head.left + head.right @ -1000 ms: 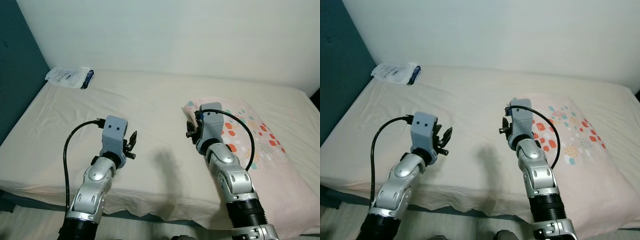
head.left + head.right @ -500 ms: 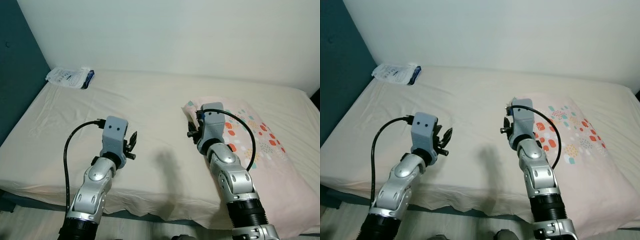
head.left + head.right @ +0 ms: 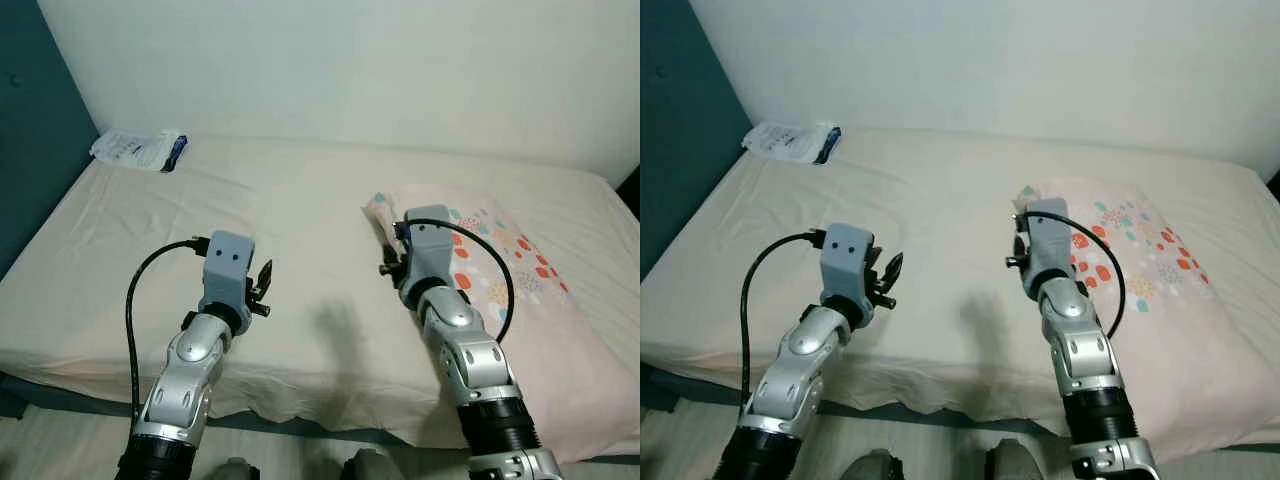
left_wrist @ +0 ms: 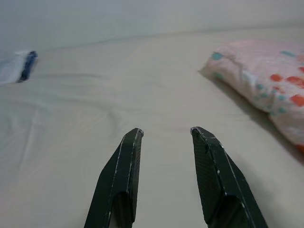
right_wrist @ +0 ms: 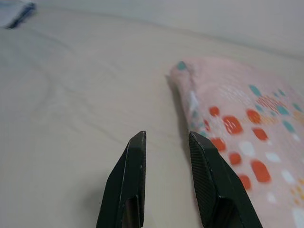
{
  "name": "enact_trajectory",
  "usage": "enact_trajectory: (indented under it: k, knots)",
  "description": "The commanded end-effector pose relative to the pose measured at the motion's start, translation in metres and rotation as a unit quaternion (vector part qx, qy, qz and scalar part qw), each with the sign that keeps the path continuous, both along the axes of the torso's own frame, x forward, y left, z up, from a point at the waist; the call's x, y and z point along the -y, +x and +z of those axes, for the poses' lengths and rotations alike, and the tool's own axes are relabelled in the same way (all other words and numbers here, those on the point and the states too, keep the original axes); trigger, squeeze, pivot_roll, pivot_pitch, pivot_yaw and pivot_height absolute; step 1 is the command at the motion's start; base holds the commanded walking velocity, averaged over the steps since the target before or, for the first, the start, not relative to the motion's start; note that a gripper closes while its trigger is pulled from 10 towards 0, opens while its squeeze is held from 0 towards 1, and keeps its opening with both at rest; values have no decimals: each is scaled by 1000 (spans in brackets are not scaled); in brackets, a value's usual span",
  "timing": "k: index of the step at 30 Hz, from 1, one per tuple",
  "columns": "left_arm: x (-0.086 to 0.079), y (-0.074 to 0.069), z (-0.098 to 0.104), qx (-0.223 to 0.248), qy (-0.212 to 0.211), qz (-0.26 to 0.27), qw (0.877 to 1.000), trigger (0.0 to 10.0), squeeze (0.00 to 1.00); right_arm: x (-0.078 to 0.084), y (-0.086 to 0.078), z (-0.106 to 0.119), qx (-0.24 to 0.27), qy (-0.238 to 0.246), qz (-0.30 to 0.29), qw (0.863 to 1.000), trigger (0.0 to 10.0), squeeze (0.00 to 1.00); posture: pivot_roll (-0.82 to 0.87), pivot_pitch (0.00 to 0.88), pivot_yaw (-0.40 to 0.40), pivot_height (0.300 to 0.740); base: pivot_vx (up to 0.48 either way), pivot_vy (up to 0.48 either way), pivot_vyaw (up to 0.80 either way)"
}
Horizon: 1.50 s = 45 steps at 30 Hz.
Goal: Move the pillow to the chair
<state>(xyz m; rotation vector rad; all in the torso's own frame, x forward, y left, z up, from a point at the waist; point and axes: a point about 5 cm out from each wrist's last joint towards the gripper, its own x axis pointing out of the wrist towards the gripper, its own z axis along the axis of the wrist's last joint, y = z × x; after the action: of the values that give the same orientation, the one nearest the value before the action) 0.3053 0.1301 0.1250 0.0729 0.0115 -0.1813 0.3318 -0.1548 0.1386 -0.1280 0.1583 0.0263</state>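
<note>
Upper left of the head view I've got a white packet (image 3: 137,152) lying on the bed (image 3: 230,210) near the far corner, not part of the job. Left-centre, my left gripper (image 4: 164,135) hangs over bare sheet w/ jaws parted a moderate gap, nothing between them. Right of centre, my right gripper (image 5: 165,137) sits over the sheet just beside the pillow's near-left edge, jaws parted a bit narrower, also holding nothing; can't tell if the right finger touches the fabric. The pillow (image 3: 505,255), pink w/ red, teal and orange dots, lies flat on the bed at centre-right to right of frame. Progress, as I judge it: basically at the start. Pillow not gripped, not lifted. Left to do: grab it, lift, carry to the chair, set it down.
</note>
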Motion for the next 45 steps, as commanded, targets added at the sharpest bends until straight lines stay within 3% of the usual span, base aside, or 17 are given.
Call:
enact_trajectory:
  k: [1,14,29,38,43,45]
  knots:
    - [-4,1,-1,1,5,9,1000,10000,0,7,-2,-5,-8,-5,-23,1000,10000,0,-25,122,-23,640,0,0,0]
    - [-3,2,-1,6,5,7,1000,10000,0,25,-4,-16,-43,-18,-82,996,10000,0,-26,116,-18,625,0,0,0]
    - [1,4,2,5,0,-11,1000,10000,0,25,2,-16,-53,-26,-83,995,10000,0,-11,118,-17,615,0,0,0]
    - [-16,1,4,4,10,2,1000,10000,0,21,7,-17,-68,-37,-88,993,10000,0,4,136,6,596,0,0,0]
    - [-22,17,5,11,25,7,1000,10000,0,12,6,-25,-96,-60,-72,991,10000,0,-36,135,1,596,0,0,0]
    - [-22,17,5,11,25,7,1000,10000,0,12,6,-25,-96,-60,-72,991,10000,0,-36,135,1,596,0,0,0]
